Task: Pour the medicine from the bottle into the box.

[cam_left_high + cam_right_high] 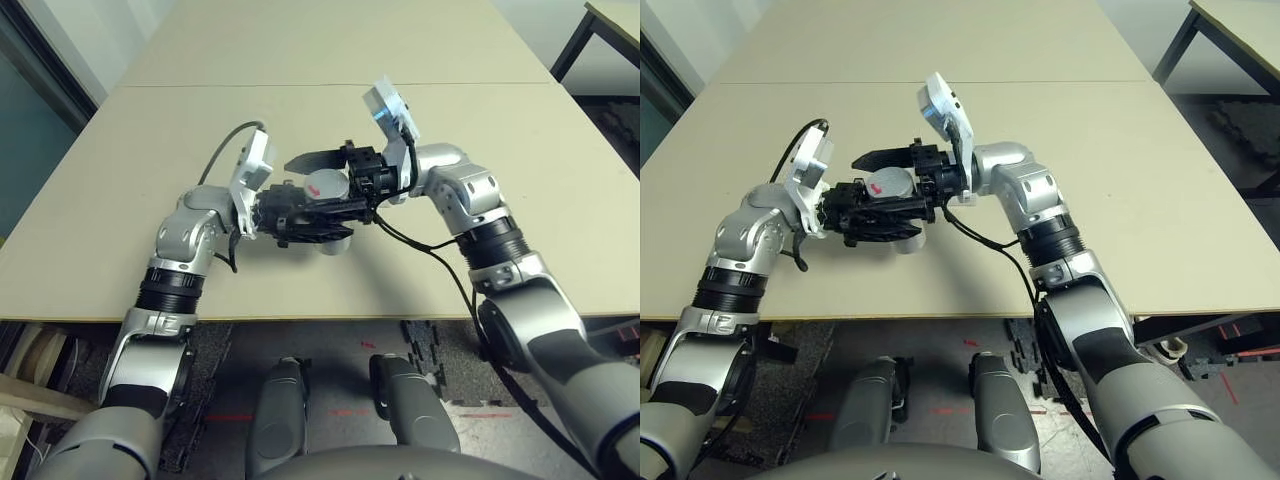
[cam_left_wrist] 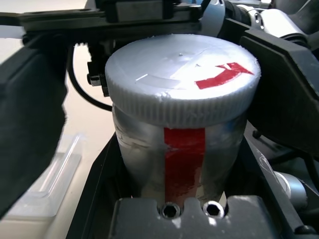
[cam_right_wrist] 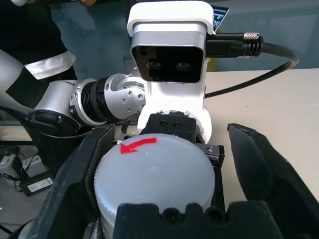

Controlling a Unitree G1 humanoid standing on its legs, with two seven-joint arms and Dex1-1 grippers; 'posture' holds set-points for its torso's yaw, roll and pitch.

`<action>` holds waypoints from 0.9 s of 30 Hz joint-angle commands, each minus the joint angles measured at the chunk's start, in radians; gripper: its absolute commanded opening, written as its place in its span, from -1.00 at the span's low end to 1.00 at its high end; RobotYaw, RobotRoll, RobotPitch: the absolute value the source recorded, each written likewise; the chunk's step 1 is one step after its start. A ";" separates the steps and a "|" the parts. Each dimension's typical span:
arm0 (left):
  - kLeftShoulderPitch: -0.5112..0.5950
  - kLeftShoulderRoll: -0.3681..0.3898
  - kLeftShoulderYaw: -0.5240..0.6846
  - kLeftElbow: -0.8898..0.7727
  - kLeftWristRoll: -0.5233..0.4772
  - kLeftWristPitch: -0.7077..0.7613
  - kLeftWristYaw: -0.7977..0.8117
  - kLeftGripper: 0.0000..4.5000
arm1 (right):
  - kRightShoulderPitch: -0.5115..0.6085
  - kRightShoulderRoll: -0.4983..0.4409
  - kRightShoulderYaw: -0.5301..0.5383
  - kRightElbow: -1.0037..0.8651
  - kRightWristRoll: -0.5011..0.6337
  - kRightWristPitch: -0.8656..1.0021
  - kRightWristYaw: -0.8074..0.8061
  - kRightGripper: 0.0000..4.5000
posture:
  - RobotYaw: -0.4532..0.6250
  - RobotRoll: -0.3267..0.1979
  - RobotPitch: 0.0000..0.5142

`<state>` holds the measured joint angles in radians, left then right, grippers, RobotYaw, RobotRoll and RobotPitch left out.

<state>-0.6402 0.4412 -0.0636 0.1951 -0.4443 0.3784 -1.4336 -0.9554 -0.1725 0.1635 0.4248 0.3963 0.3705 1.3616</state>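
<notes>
My left gripper [image 1: 335, 213] is shut on the bottle [image 2: 182, 164], a silvery cylinder with a red stripe, and holds it above the table. Its round grey cap [image 1: 328, 186], marked with a red arrow, is on and faces up. My right gripper [image 3: 169, 134] reaches in from the right and straddles the cap. It stands open: one finger [image 3: 82, 169] is close against the cap's side and the other finger [image 3: 264, 174] stands clear of it. The clear plastic box [image 2: 45, 184] lies on the table just below and beside the bottle. The medicine is hidden inside the capped bottle.
The beige table [image 1: 500, 130] spreads wide to the back and both sides, with its front edge [image 1: 330, 320] near my body. A second table's corner [image 1: 615, 20] stands at the far right. A person in dark clothes [image 3: 30, 30] is in the right wrist view, behind my left arm.
</notes>
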 commanded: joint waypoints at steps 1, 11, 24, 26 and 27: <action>0.003 0.004 -0.027 -0.034 -0.020 -0.001 -0.026 0.14 | -0.008 -0.019 -0.015 0.023 -0.015 -0.010 -0.030 1.00 | -0.19 0.25 -0.56; 0.010 0.023 -0.030 -0.023 -0.016 -0.020 -0.037 0.14 | -0.006 -0.097 -0.056 0.021 -0.009 -0.001 -0.038 1.00 | -0.21 0.25 -0.57; 0.055 0.088 -0.005 -0.003 -0.004 -0.060 -0.034 0.14 | 0.024 -0.282 -0.124 -0.005 0.017 0.031 -0.053 1.00 | -0.22 0.25 -0.55; 0.057 0.093 -0.002 0.001 -0.003 -0.064 -0.032 0.14 | 0.029 -0.304 -0.126 -0.007 0.014 0.033 -0.052 1.00 | -0.22 0.25 -0.55; 0.057 0.095 0.000 0.006 -0.001 -0.067 -0.030 0.14 | 0.032 -0.314 -0.125 -0.016 0.015 0.039 -0.050 1.00 | -0.22 0.25 -0.55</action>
<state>-0.5943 0.5255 -0.0609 0.2071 -0.4453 0.3238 -1.4581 -0.9293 -0.4694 0.0556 0.4132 0.4149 0.3983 1.3077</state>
